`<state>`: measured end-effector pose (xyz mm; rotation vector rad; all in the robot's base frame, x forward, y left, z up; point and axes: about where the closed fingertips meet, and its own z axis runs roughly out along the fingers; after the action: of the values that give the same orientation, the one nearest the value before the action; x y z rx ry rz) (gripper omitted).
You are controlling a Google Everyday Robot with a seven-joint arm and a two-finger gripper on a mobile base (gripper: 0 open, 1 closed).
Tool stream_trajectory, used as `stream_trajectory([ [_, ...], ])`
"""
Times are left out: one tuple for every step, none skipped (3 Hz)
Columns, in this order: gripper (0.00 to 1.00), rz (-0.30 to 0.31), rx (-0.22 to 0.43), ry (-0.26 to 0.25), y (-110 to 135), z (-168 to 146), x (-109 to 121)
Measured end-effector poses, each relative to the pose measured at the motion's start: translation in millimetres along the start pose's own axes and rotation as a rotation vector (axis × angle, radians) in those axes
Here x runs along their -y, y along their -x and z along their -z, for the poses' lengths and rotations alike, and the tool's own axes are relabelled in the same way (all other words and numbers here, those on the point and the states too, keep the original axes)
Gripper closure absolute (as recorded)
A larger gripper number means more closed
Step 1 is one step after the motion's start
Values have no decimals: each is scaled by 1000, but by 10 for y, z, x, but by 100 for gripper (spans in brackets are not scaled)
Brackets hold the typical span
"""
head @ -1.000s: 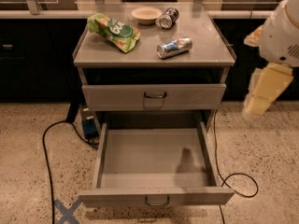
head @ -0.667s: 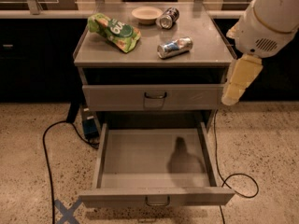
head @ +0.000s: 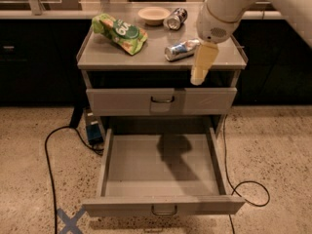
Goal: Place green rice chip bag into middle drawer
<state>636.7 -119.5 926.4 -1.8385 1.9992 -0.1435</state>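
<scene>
Risks first. The gripper [head: 200,72] hangs at abt 4 o'clock of the cabinet top [head: 146,60], over its front-right edge, just beside the lying can [head: 181,49]. It holds nothing that I can see; can't tell if it's open or closed. The green rice chip bag [head: 119,33] lies at abt 10 o'clock of the top, well apart from the gripper, so the arm has to cross the whole top to reach it.

- Lying can sits between gripper and bag. A low sweep toward 10 o'clock prob knocks it, and it could roll off the front edge into the open drawer.
- Bag is crinkled and slack. A shallow pinch may slip or catch only a fold, and it could then drop on the way down.
- Bag lies near the top's left edge, so a push w/o a grip could shove it off.
- Upper drawer [head: 122,101] is closed, front flush. The carry path must clear that front before lowering.

Containers:
- Middle drawer [head: 122,206]: pulled fully out toward 6 o'clock, nothing inside, only the arm's shadow on its floor.
- Bowl [head: 153,14] at 12 o'clock of the top: looks empty.
- Second can [head: 175,18] at abt 1 o'clock, just beside the bowl, tilted.
</scene>
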Motion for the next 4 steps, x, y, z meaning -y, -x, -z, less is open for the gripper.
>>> stream_trajectory([
  [0,31,21,-21,317,-281,377],
  [0,77,70,-63,721,-335,703],
  [0,77,70,-63,722,-335,703],
  [0,93,80,-76,776,-415,771],
])
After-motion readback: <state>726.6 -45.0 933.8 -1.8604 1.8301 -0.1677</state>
